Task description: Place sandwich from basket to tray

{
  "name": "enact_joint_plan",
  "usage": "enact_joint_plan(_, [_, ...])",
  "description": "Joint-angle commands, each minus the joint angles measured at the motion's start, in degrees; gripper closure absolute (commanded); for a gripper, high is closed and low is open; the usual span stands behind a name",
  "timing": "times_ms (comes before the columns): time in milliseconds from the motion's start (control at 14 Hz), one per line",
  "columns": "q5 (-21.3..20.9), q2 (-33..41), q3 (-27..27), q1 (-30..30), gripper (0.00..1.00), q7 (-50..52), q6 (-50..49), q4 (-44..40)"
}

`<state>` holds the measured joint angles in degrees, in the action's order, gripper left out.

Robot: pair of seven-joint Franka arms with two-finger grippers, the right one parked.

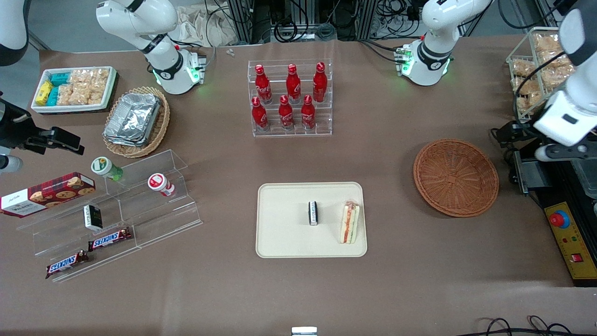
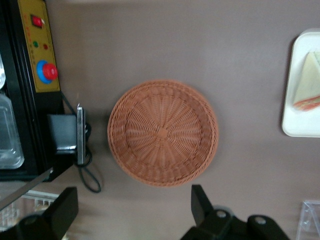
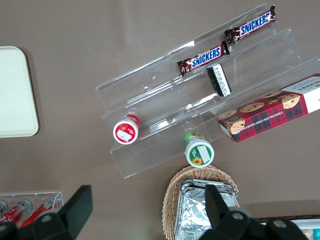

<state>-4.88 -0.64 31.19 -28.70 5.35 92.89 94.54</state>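
Observation:
The sandwich (image 1: 350, 222) (image 2: 306, 82) lies on the cream tray (image 1: 280, 233) (image 2: 292, 127), near the tray's edge toward the working arm's end, its red and green filling edge showing. Beside it on the tray stands a small black and white packet (image 1: 313, 213). The round orange-brown wicker basket (image 1: 456, 178) (image 2: 162, 132) holds nothing. My left gripper (image 1: 513, 140) (image 2: 132, 207) hangs open above the table beside the basket, farther from the front camera than the basket's rim, with nothing between its fingers.
A black control box with a red stop button (image 1: 559, 219) (image 2: 47, 72) sits at the working arm's table edge, with a small grey box (image 1: 527, 175) and cable beside the basket. A clear rack of red bottles (image 1: 289, 100) stands farther back. A wire rack of bagged snacks (image 1: 536, 70) is nearby.

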Motion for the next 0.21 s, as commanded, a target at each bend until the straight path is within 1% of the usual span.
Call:
enact_joint_plan(0, [-0.13,-4.81,0.80,0.14,0.00,3.17,-2.27,-4.28])
enact_joint_plan(143, [-0.13,-4.81,0.71,-0.91,0.00,2.91,-2.36,-4.19])
